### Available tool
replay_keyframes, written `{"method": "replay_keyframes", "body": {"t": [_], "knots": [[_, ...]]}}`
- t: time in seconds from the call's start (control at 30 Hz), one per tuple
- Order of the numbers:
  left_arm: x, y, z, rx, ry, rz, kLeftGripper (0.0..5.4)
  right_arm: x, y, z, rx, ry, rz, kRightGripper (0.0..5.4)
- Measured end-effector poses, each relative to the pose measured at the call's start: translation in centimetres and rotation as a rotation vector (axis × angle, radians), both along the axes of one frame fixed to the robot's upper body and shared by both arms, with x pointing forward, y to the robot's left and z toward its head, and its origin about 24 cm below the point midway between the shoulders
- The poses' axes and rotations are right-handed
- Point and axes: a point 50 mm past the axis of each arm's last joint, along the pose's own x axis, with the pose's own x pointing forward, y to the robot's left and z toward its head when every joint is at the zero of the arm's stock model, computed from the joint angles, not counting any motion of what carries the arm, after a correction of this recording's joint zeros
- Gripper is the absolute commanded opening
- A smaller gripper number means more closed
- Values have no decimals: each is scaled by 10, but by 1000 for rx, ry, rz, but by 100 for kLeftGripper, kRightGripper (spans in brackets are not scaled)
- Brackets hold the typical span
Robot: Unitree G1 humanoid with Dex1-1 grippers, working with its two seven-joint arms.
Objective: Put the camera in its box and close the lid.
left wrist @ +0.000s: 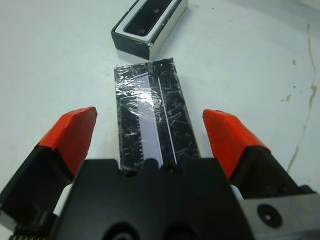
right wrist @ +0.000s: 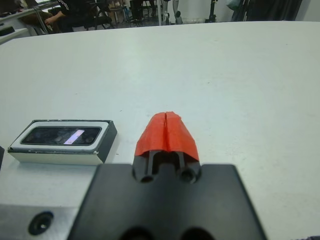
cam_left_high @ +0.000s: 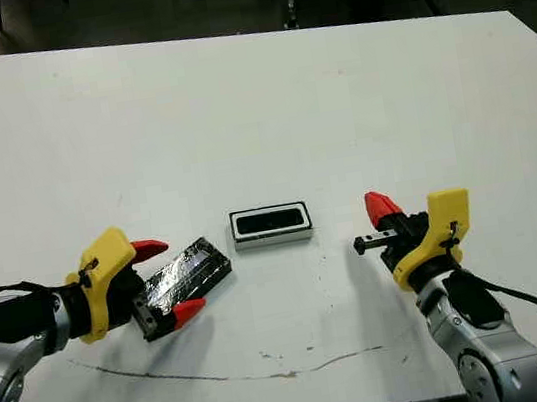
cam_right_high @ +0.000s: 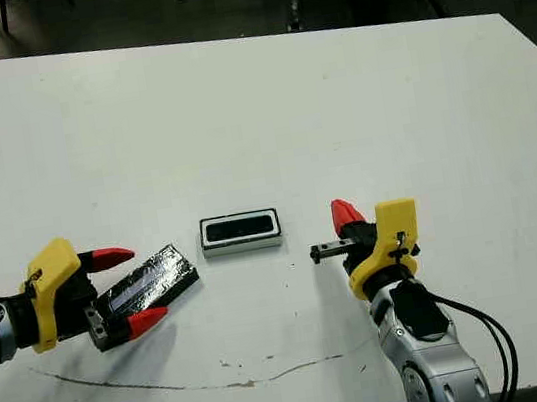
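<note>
Lid (cam_left_high: 190, 271) lies between left pincer's (cam_left_high: 164, 280) spread fingers; right pincer (cam_left_high: 381, 206) pressed together.

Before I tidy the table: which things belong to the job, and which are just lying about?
Job:
- camera, in the box
- lid, between the open left claw fingers
- right claw, shut, empty

Lying about:
- nothing loose; only marks on the table
</note>
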Motion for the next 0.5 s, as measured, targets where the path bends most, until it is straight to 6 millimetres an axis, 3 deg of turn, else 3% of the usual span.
{"method": "replay_keyframes", "body": {"t": [0.5], "knots": [[-4,0,-8,78,-11,46,540,-2,0,-2,3,4,-2,2]]}}
